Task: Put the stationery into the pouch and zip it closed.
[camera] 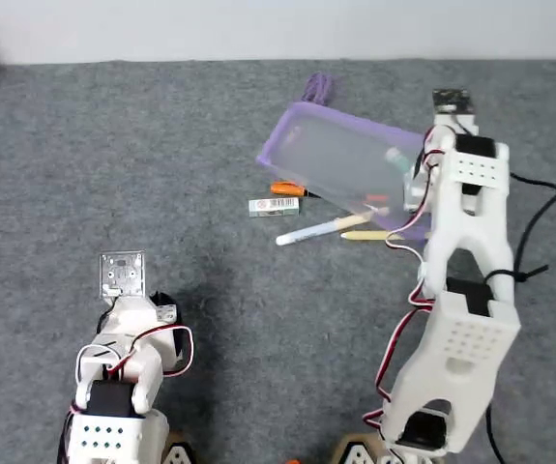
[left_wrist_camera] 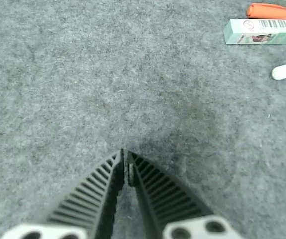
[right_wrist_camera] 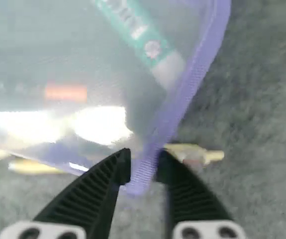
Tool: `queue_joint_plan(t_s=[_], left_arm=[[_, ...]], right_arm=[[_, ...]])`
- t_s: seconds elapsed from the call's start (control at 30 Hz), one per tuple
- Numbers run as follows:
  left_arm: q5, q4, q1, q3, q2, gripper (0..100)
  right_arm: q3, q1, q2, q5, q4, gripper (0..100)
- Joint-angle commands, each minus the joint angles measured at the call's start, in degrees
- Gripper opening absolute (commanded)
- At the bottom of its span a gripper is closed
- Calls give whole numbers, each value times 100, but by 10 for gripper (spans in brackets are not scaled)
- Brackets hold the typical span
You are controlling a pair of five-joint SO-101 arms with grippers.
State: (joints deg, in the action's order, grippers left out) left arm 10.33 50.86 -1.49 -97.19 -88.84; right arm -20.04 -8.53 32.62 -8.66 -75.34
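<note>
The left gripper (left_wrist_camera: 125,158), closed on nothing, hangs over the grey mat (left_wrist_camera: 83,74), while the right gripper (right_wrist_camera: 143,167) is closing on the purple edge of the pouch (camera: 340,159) (a green-labelled item (right_wrist_camera: 133,25) inside), white marker (camera: 308,232) and yellow pencil (camera: 366,235) lying just beside it.

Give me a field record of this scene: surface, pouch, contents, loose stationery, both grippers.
surface: grey felt cover
pouch: translucent, purple-edged, right of centre, toward the far side of the table
inside pouch: green pen
loose by pouch: orange marker, boxed eraser, white marker, yellow pen
right gripper: closing on the pouch's purple edge
left gripper: shut, empty, over bare cover
zip: cannot tell
</note>
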Motion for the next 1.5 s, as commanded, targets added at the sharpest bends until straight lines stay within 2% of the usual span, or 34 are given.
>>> queue_joint_plan(t_s=[0.0,0.2,0.4,0.67,0.83,1.0,1.07,1.23,1.47], left_arm=[[44,-97,-35,40,-70,12],[44,-97,-35,40,-70,12],[44,-97,-35,40,-70,12],[44,-97,-35,40,-70,12],[44,-97,-35,40,-70,12],[44,-97,-35,40,-70,12],[44,-97,-35,40,-70,12],[44,-97,-35,40,-70,12],[44,-97,-35,40,-70,12]], right_arm=[[-9,242,-40,-97,-523,8],[-9,523,-664,-905,-1763,9],[9,831,-1411,-1081,-2651,9],[967,1596,-2413,-1090,-2712,9],[976,1138,-2703,-1090,-1798,37],[976,400,-2404,-1090,-207,238],[976,198,-2237,-1090,409,283],[976,-40,-1789,-1090,1701,292],[976,-48,-963,-1090,2932,291]])
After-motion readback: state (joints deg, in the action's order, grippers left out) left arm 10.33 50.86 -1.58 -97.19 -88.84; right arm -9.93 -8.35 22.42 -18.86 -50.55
